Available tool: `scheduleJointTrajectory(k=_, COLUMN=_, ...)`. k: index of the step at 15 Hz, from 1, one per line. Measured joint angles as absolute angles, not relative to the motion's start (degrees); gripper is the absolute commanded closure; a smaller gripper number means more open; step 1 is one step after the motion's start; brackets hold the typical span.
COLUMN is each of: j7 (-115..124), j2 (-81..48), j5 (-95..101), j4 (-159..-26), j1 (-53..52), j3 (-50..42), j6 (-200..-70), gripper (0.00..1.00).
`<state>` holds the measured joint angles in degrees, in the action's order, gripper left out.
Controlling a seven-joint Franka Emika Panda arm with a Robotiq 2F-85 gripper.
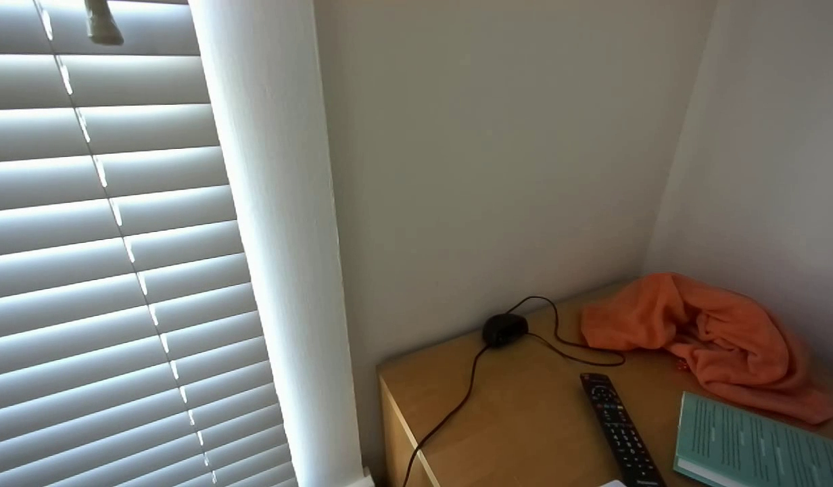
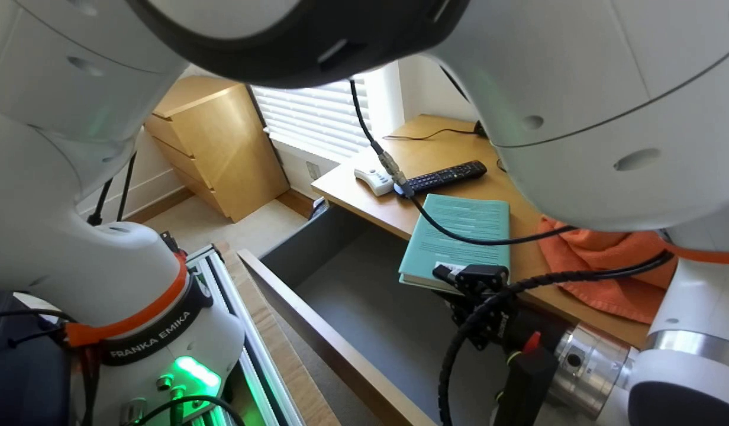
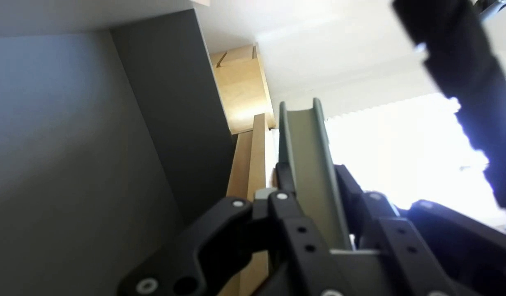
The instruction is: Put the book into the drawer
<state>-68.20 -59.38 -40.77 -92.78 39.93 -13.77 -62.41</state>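
We have the gripper (image 3: 312,174) right at the book (image 2: 468,216): its fingers (image 3: 284,181) are drawn in to about the book's thickness, one against each cover, and we take it to have hold, though how firmly we cannot tell. The coming move, as we judge it, turns on how the book lies: the gripper reaches in along the short edge, crosswise to the book's long axis, and that end juts out above the pulled-out drawer (image 2: 347,296), while the rest of the book lies over the cabinet (image 1: 511,419). So we would likely have to draw the book lengthwise off the cabinet before lowering it, minding that its far end does not drag or tip; whether the book is lifted at all, we cannot tell. Near the book on one side is the orange cloth (image 1: 707,338), near it on the other the remote (image 2: 441,176), and a little farther from the book a white handset (image 2: 373,179). Farther again from the book sits a corded puck (image 1: 504,329), and well apart from the book are the wall (image 1: 511,169), the blinds (image 1: 58,318) and, seemingly farthest, a chest (image 2: 222,142).
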Motion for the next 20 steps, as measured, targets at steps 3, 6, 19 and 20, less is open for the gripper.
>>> scheduleJointTrajectory(k=3, j7=-69.9, j2=-59.4, j5=-39.3, j4=-92.6, j1=40.3, j3=-12.9, j6=-61.3, gripper=0.93)
scheduleJointTrajectory(k=6, j7=-72.0, j2=-59.4, j5=-37.9, j4=-92.3, j1=40.7, j3=-12.1, j6=-60.0, gripper=0.93)
scheduleJointTrajectory(k=19, j7=-68.5, j2=-59.8, j5=-42.7, j4=-92.1, j1=42.0, j3=-12.0, j6=-60.4, gripper=0.61)
scheduleJointTrajectory(k=20, j7=-68.0, j2=-59.9, j5=-43.0, j4=-92.1, j1=42.0, j3=-12.1, j6=-60.8, gripper=0.64)
